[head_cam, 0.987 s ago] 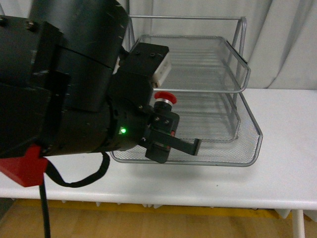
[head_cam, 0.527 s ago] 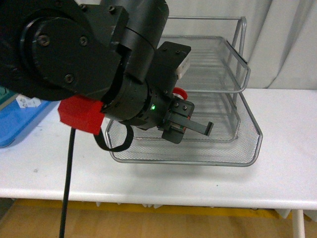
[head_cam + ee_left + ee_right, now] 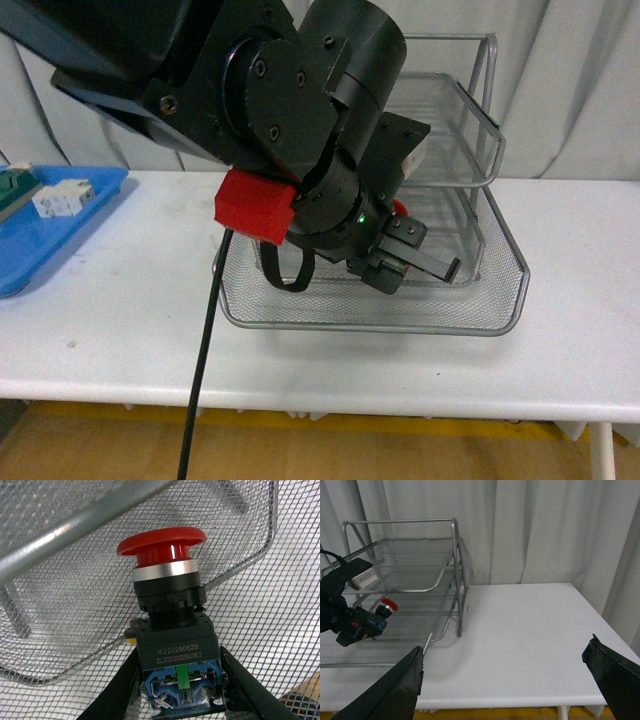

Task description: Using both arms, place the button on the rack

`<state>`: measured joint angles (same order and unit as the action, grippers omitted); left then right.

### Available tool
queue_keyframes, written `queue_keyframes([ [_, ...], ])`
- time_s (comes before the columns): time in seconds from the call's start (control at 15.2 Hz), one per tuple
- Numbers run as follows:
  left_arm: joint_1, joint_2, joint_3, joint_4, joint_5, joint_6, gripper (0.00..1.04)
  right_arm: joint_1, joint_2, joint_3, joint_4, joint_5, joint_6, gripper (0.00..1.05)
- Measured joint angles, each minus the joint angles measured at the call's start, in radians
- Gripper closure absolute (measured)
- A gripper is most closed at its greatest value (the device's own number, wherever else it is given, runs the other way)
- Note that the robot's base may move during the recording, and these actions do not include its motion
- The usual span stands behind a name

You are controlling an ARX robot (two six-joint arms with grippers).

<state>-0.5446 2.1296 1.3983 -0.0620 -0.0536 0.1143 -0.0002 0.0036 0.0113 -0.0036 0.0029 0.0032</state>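
Mid-frame in the front view, my left tool (image 3: 420, 268) grasps the button (image 3: 170, 605) by its black body above the lowest tier of the rack (image 3: 470, 322); my right tool (image 3: 505, 685) hangs released in front of the counter (image 3: 530, 630).

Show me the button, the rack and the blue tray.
button (image 3: 162, 545): left wrist view, red cap.
rack (image 3: 440, 330): front view, bottom tier's front rim.
blue tray (image 3: 45, 245): front view, bare floor.
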Motion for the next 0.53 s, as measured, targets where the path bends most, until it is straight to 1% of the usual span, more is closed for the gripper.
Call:
queue_keyframes([
  [0.13,0.000,0.007,0.030,-0.013,0.001,-0.001,0.53,0.000,0.000,0.000,0.000,0.000,0.000,0.06],
  [0.2,-0.003,0.006,0.034,-0.008,0.002,-0.002,0.42,0.000,0.000,0.000,0.000,0.000,0.000,0.06],
  [0.26,-0.005,0.003,0.033,-0.004,0.003,-0.002,0.35,0.000,0.000,0.000,0.000,0.000,0.000,0.06],
  [0.53,-0.005,-0.072,-0.050,0.053,0.017,-0.004,0.05,0.000,0.000,0.000,0.000,0.000,0.000,0.06],
])
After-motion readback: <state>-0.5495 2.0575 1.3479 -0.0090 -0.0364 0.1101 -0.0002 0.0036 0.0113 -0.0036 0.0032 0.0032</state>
